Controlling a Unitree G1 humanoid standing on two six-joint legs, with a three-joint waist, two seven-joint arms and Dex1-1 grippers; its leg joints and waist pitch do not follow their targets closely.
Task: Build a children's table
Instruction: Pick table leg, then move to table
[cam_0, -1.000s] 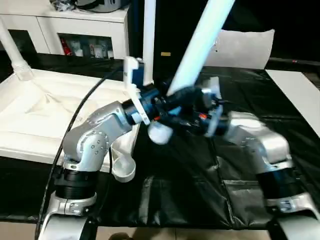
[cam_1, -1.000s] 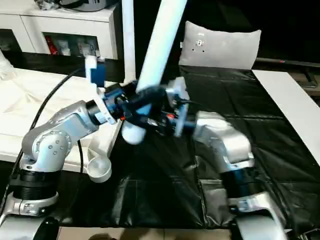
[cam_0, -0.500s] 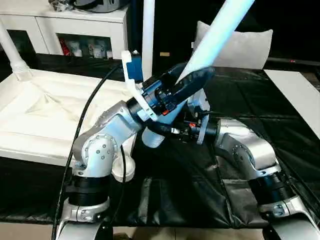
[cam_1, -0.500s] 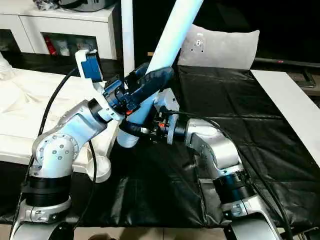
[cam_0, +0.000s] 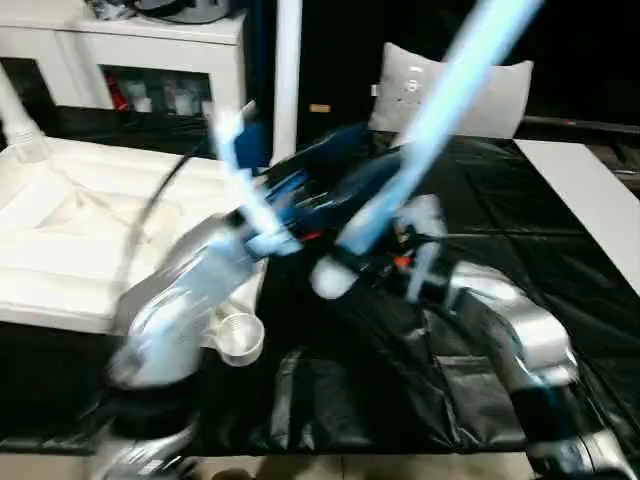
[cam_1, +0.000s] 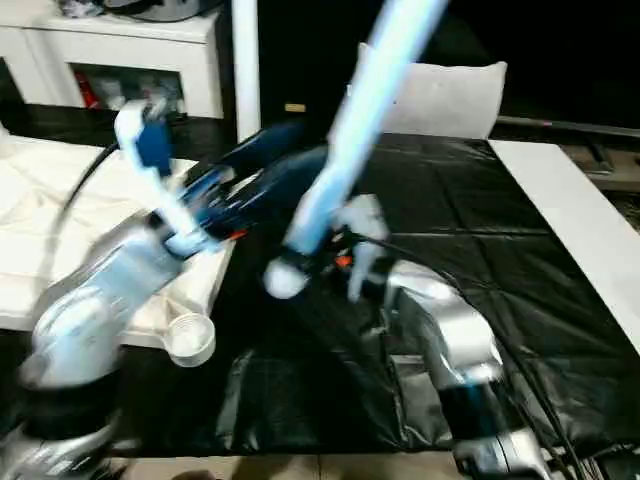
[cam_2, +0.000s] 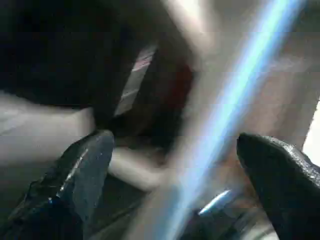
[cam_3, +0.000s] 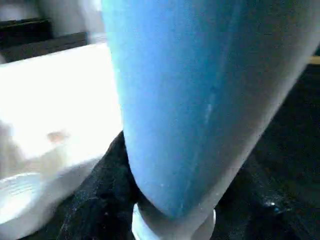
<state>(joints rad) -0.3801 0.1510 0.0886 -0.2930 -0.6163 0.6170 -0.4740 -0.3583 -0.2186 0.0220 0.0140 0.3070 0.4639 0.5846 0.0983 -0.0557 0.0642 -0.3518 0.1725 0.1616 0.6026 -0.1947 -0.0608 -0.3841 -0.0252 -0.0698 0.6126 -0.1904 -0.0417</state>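
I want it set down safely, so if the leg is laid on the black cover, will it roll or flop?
The leg looks stiff: it stays straight while held near one end. Being round and tapered, it would probably roll in a curve on the black cover.

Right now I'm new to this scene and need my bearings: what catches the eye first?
A long tapered white plastic leg slants up at centre, its lower end at the right gripper. The left gripper's fingers stand wide apart beside it. The upturned white plastic tabletop lies on the left.

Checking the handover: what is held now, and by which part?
The right gripper holds a table leg near its lower end; the left gripper is open, holding nothing.
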